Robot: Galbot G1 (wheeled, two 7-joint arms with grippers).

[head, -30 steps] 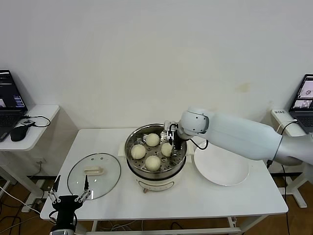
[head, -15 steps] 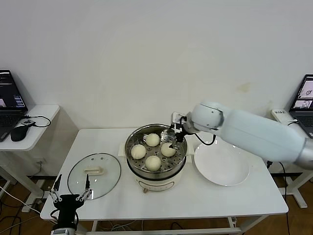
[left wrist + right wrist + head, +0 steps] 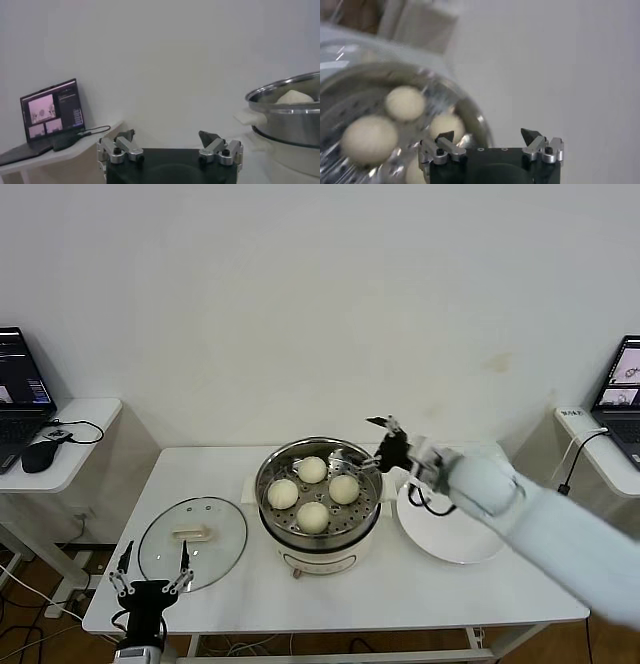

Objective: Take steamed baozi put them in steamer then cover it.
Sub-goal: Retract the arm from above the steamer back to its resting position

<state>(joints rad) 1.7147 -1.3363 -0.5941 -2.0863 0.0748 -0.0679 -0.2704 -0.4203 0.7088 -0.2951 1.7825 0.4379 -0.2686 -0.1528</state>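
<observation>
Steel steamer: from the head view you see four steamed baozi seated inside, cover flat on the table beside it, uncovered. Right gripper at the right rim, spread wide, empty.
Left wrist: left gripper gaping, empty, low near the table's edge, likely placed for the cover.
Right wrist: buns below.

4 round, smooth, cream-white steamed baozi sit inside the steamer, close together on its tray with little holes. The steamer is a shiny metal pot on a cream-white base, in the middle of the table. The cover, a clear glass lid with a cream-white handle, lies flat on the table just left of the steamer.
</observation>
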